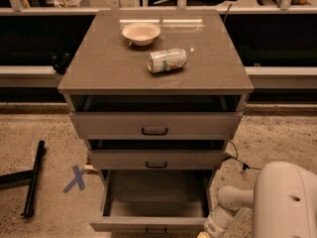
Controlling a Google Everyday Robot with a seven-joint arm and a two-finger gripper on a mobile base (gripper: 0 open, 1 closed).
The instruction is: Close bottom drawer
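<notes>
— Now, where is the grey-brown cabinet's flat-fronted grey bottom drawer to be found?

— It is seen pulled well out at the foot of the cabinet, with its plain grey box laid open to view. Its small dark loop handle is cut by the lower edge of the view.

— And how are the two drawers above it set?

— The middle drawer front and the wider top drawer front are each set slightly forward, and a dark gap is shown above each.

— Where is the pincer placed?

— The pincer is found at the very bottom edge of the view, just beside the right front corner of the bottom drawer. It is carried on a white jointed arm that reaches in from the robot's rounded white body at the lower right. Most of it is cut off, so it cannot be told whether it is open or closed, nor whether the drawer is touched.

— What is carried on the counter?

— On the flat brown counter a shallow cream bowl is set toward the back. A pale drinks can is laid on its side nearer the front, slightly to the right and apart from the bowl.

— And on the floor?

— A blue taped cross is marked on the speckled floor left of the cabinet. A black bar is laid further left, and a thin black cable is trailed at the cabinet's right side.
</notes>
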